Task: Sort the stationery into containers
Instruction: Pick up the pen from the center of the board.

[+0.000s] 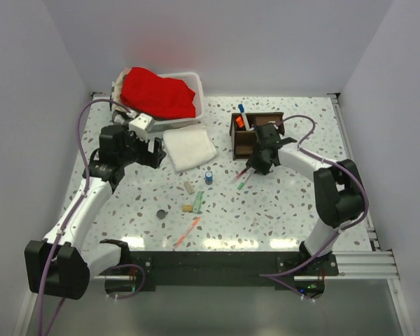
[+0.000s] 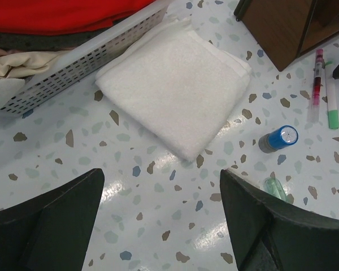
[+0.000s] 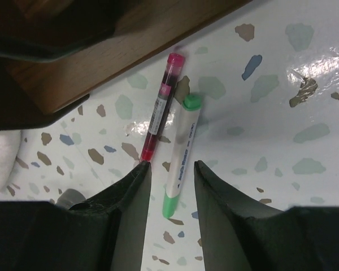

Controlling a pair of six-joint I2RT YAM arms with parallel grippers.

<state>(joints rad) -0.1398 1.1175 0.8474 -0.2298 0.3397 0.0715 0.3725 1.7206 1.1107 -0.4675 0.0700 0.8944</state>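
Speckled table (image 1: 280,210); left hand (image 2: 161,186) spread, right hand (image 3: 170,166) closing astride green-tipped marker (image 3: 181,141), pink pen (image 3: 161,110) partly hidden.

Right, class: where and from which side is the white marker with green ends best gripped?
Grip the white marker with green ends across its barrel, near the middle, coming straight down from above. It lies flat on the table, so only its long sides are free. The clear red pen lies close alongside, so the right claw should straddle the marker alone.
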